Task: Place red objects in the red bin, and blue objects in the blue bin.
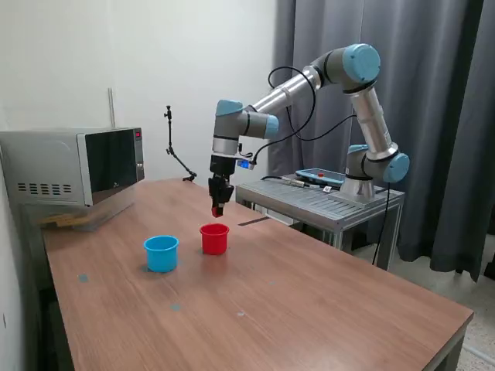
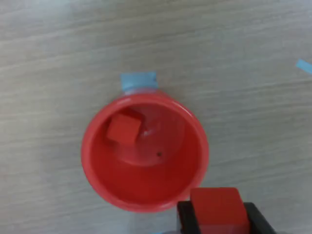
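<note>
One red cube (image 2: 124, 129) already lies inside the red cup (image 2: 92, 161) on the counter (image 1: 309, 309). Gripper (image 2: 216, 214) hangs above the cup, clamped on a second red cube (image 2: 217, 204). Risk: cube sits over the rim, so release may bounce it out

We are finding no text, label, brand or number that we can read in either view.
</note>
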Robot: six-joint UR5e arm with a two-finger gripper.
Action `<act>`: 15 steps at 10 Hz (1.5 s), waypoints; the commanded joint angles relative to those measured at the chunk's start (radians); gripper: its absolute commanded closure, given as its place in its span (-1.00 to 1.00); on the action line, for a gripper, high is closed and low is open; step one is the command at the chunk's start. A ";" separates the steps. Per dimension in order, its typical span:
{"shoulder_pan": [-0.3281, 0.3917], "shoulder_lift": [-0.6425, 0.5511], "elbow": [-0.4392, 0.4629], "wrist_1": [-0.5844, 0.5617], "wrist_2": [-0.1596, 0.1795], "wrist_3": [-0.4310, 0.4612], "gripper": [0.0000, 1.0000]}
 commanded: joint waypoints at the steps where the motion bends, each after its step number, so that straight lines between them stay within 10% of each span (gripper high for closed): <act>1: -0.013 -0.006 0.040 -0.026 0.001 0.002 1.00; 13: -0.041 0.020 0.070 -0.092 0.001 0.028 1.00; 14: -0.041 0.020 0.074 -0.092 0.000 0.035 -1.00; 15: -0.041 0.019 0.074 -0.092 -0.008 0.035 -1.00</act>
